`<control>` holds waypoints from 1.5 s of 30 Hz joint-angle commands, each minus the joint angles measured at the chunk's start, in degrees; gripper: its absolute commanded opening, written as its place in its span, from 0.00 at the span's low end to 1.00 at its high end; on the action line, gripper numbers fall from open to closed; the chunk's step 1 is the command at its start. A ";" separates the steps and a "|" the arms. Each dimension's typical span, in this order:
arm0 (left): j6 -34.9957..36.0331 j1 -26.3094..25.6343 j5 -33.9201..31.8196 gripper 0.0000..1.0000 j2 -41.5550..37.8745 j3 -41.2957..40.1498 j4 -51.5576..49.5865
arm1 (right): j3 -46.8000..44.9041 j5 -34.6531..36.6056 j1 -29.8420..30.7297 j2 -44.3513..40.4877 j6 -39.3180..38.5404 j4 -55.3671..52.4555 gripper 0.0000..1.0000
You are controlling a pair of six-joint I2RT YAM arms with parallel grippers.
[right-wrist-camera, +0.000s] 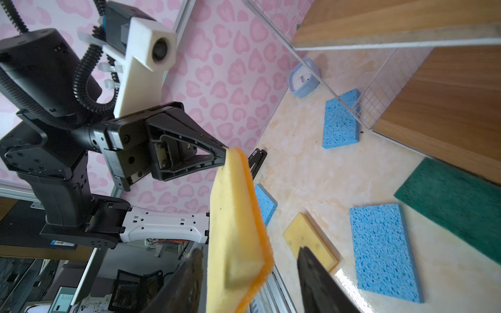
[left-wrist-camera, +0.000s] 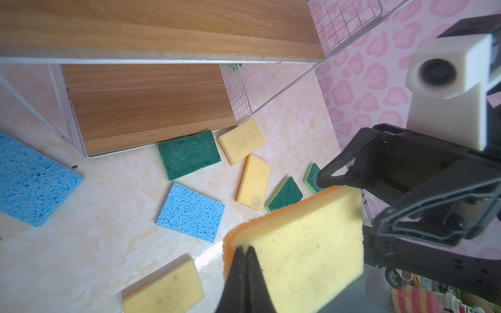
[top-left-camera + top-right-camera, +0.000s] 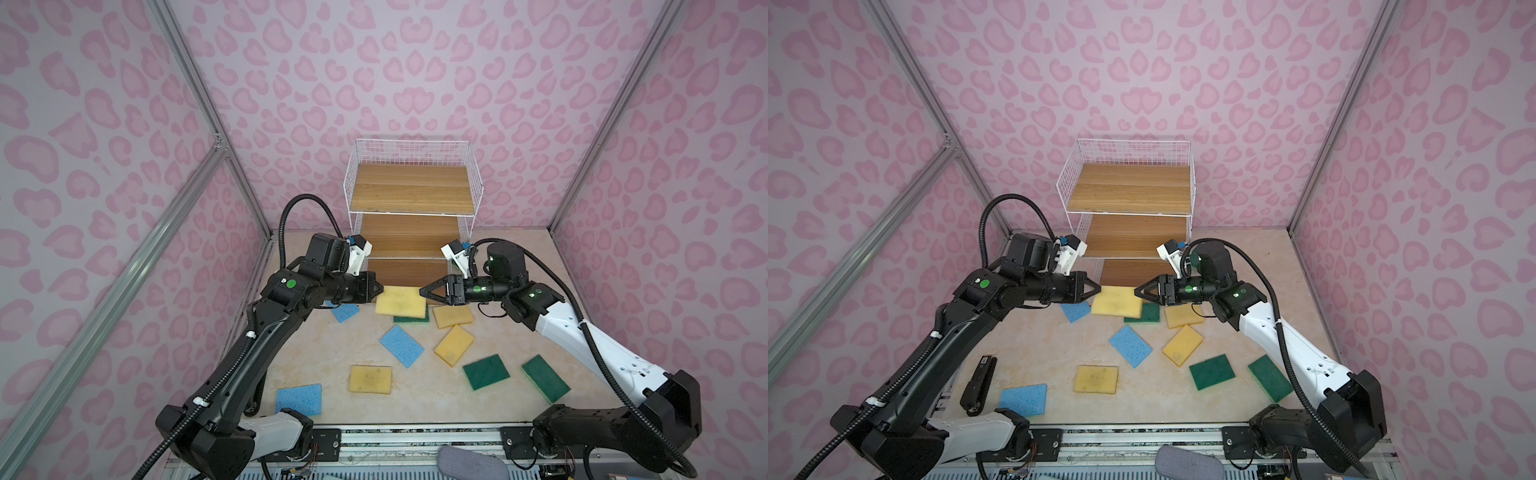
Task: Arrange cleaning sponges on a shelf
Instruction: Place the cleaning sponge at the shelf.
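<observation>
Sponges lie flat on the marble-look table (image 3: 324, 353) - near edge, L to R: a blue sponge (image 3: 298, 399), a yellow sponge (image 3: 370, 378), a green scourer (image 3: 485, 371) and a second green scourer (image 3: 545, 378). Farther in, more lie loose, incl. a tilted blue one (image 3: 401, 345) and a tilted yellow one (image 3: 454, 345).

Beyond them, just in front of the shelf, the held yellow sponge (image 3: 400, 301) hangs above the table between both arms. The left gripper (image 3: 379, 287) has its jaws together, pinching the sponge's left edge. The right gripper (image 3: 422, 292) reaches in from the right w/ jaws apart, straddling the opposite edge - in the right wrist view the sponge stands edge-on between the two fingers, neither clearly pressing it.

This looks like a hand-over, approx. midway. To do it well, the right jaws should close squarely on a good depth of foam, not a corner, before the left lets go; foam squashes, so a shallow bite could slip.

Far end: the shelf (image 3: 409, 187), its boards bare where they show, so nothing is placed yet.
</observation>
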 commanded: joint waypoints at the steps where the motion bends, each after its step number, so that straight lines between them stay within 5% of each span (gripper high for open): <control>1: 1.36 -0.02 1.50 0.04 -0.75 0.68 -0.97 | 0.23 0.34 0.31 0.45 1.46 3.28 0.54; 7: 2.27 -0.02 2.12 0.04 -0.62 0.79 -1.47 | 0.29 1.03 0.98 0.87 1.57 3.95 0.52; 14: 2.48 -0.02 1.59 0.04 -0.03 1.46 -1.38 | 0.74 0.56 1.03 1.91 1.74 3.80 0.20; 22: 2.01 0.07 -0.31 0.05 1.53 3.72 -1.35 | 0.08 0.93 1.06 -0.14 2.43 3.95 0.05; 26: 1.36 0.07 -2.48 0.64 1.08 4.93 -1.13 | 1.09 2.60 1.18 -0.84 4.36 4.39 0.00; 29: 0.65 0.07 -4.06 0.99 0.08 6.39 -1.03 | 3.52 5.09 1.79 -1.78 4.44 1.92 0.00; 38: -1.57 0.46 -20.25 1.00 -11.40 6.10 -1.04 | 16.07 21.83 4.18 -3.34 5.49 -8.58 0.00; 45: -3.99 0.68 -24.70 0.97 -19.23 -3.35 1.02 | 30.38 38.29 7.83 1.73 5.83 -12.28 0.00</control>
